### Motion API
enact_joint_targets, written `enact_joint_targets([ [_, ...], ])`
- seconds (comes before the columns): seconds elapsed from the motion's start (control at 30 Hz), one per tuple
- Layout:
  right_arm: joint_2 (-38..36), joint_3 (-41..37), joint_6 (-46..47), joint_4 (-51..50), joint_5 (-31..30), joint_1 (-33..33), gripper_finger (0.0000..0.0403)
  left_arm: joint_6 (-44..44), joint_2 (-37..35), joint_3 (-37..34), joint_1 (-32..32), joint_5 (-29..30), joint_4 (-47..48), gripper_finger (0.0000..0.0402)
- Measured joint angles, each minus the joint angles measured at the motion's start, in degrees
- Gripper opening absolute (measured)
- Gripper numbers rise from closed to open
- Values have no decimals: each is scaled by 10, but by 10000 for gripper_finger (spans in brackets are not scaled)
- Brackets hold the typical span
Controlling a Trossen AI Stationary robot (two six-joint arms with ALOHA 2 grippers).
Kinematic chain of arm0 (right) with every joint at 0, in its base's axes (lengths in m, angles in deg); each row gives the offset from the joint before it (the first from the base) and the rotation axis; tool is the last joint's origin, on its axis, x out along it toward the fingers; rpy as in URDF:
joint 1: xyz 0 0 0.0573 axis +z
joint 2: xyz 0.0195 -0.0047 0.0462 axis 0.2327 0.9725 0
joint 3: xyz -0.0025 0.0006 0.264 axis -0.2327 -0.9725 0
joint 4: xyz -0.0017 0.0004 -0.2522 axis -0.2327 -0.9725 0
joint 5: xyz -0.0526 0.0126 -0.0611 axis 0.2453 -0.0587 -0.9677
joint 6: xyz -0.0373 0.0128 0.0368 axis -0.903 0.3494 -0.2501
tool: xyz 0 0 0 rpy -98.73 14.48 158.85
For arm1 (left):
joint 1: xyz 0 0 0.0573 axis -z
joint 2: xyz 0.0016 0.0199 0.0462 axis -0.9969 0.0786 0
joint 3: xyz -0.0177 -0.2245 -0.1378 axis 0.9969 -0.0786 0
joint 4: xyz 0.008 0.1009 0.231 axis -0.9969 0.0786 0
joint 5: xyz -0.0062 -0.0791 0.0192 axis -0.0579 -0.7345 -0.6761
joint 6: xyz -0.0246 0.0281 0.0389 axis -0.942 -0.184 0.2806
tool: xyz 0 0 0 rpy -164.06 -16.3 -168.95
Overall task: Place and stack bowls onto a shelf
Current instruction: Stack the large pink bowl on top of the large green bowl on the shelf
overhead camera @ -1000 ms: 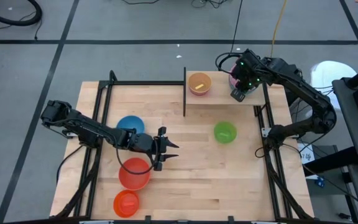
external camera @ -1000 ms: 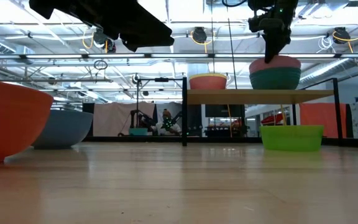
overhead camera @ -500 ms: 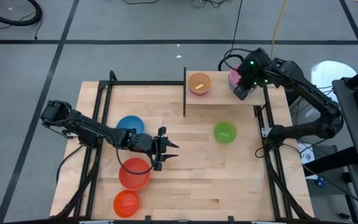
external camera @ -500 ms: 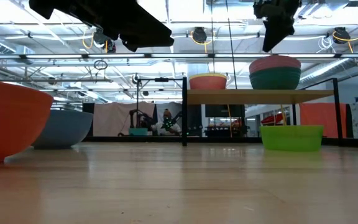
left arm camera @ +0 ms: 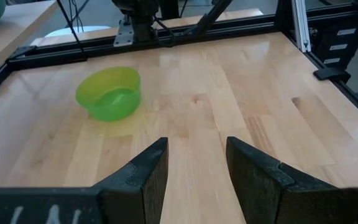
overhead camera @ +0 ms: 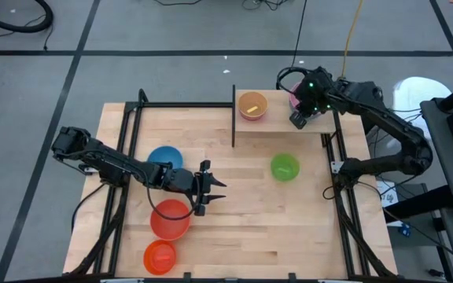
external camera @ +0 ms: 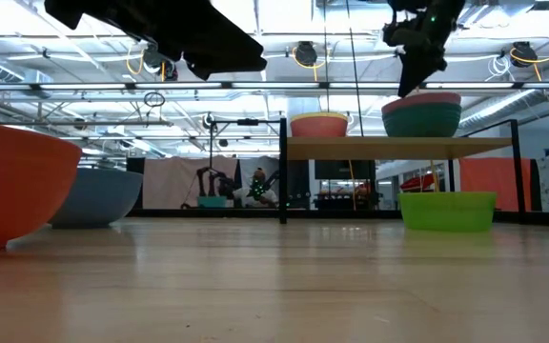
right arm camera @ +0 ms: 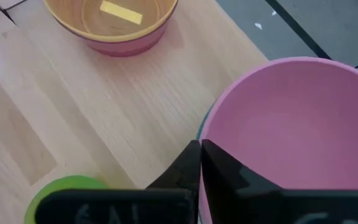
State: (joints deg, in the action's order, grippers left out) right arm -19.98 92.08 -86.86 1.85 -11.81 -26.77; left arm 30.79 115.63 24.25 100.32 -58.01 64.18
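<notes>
The shelf [overhead camera: 289, 132] stands at the table's far right, its dark upright panel [overhead camera: 233, 116] on its left side. On it rest a yellow bowl nested in a pink one [overhead camera: 252, 104] and a pink bowl [right arm camera: 291, 130] nested in a teal bowl [external camera: 422, 120]. My right gripper [right arm camera: 199, 163] is shut, its tips at the left rim of that upper pink bowl [external camera: 417, 97]. The lime green bowl [overhead camera: 285, 167] sits on the tabletop near the shelf. My left gripper [overhead camera: 220, 191] hovers open mid-table beside the red bowl [overhead camera: 170, 218]. My right gripper comes down from above, and its shut fingertips [external camera: 407, 90] are level with the left part of the pink bowl's rim [right arm camera: 211, 127]. I cannot tell whether they touch it. The bowl sits upright in the teal bowl on the shelf.
A blue bowl [overhead camera: 164, 158] and an orange bowl [overhead camera: 160, 256] sit on the table's left half, near the red one. Black frame rails [overhead camera: 338, 149] run along the table's sides. Bare wood lies between my left gripper and the lime green bowl [left arm camera: 109, 93].
My right gripper rose off the pink bowl's rim, then came back down to rim height, ending slightly farther toward the table's left. The stacked bowls stayed in place.
</notes>
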Motion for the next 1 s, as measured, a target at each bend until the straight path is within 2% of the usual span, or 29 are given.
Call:
enact_joint_targets([
  [0.37,-36,-11,-7,45,-3,0,1,-2,0,0,0,0,7,168],
  [0.57,-67,-11,3,1,-102,-1,0,-3,0,0,0,0,6,168],
  [0.73,-84,-11,38,-60,-135,-1,0,-4,0,0,0,0,6,168],
  [0.87,-107,-22,56,-64,-133,0,0,-4,0,0,0,0,6,168],
  [1.0,-159,-73,76,-11,-121,0,0,-4,0,0,0,0,6,168],
])
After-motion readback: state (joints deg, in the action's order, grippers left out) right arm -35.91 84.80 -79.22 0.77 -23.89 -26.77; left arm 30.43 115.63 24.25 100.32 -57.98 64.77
